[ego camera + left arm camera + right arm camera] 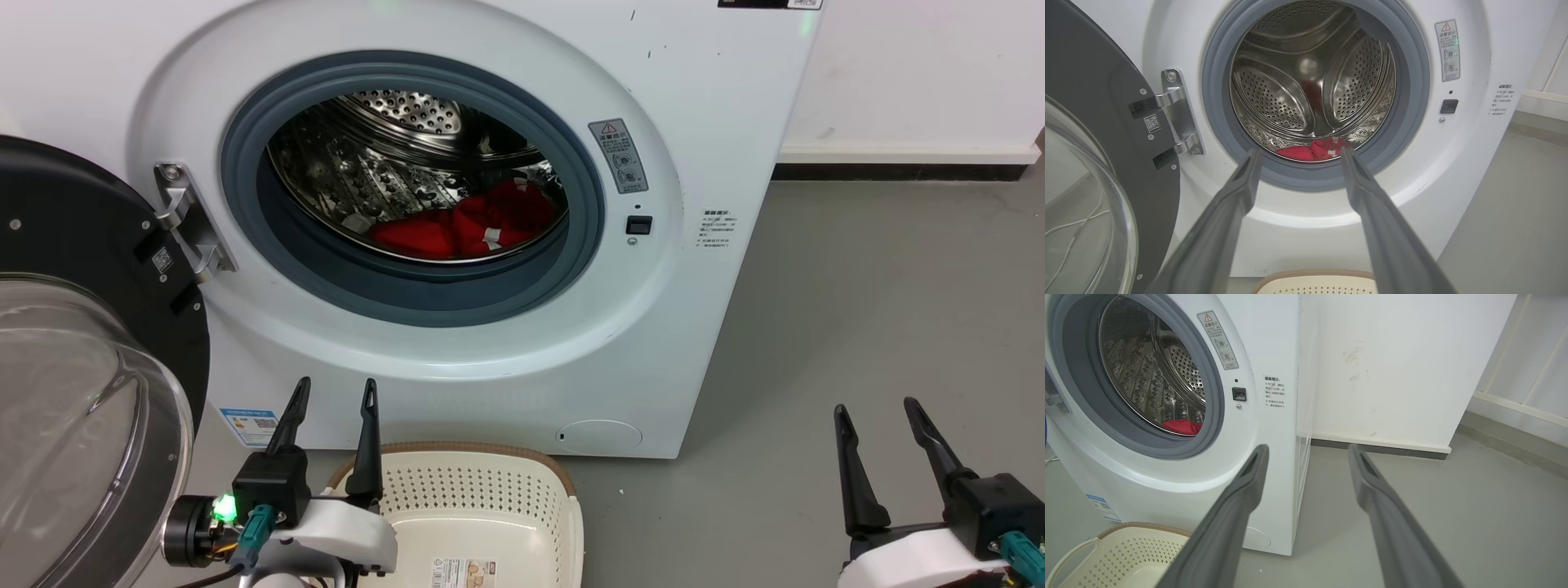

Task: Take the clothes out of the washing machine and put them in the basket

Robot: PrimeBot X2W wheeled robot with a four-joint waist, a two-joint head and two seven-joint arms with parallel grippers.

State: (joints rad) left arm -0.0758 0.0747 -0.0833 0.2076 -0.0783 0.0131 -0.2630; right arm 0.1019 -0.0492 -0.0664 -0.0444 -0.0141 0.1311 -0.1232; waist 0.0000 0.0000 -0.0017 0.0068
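The white washing machine stands with its porthole open and its black-framed glass door swung out to the left. Red clothes with small white tags lie at the bottom of the steel drum; the clothes and clothes also show in both wrist views. The cream basket with a brown rim sits on the floor just in front of the machine, holding nothing. My left gripper is open above the basket's left end, fingers pointing at the machine. My right gripper is open over the floor at the lower right.
Grey floor stretches to the right of the machine up to a white wall with a dark skirting. The open door crowds the left side next to my left arm. A latch socket and warning stickers sit right of the porthole.
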